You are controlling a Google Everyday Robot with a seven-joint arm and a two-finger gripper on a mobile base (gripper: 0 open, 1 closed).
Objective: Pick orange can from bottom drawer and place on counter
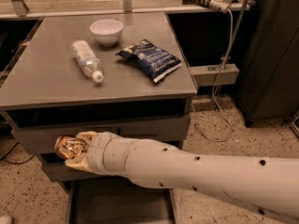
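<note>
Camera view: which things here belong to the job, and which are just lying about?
Job: orange can, held in the gripper in front of the drawer fronts; open bottom drawer below it; counter.
Lying about: white bowl, clear plastic bottle on its side, blue chip bag, all on the counter.
</note>
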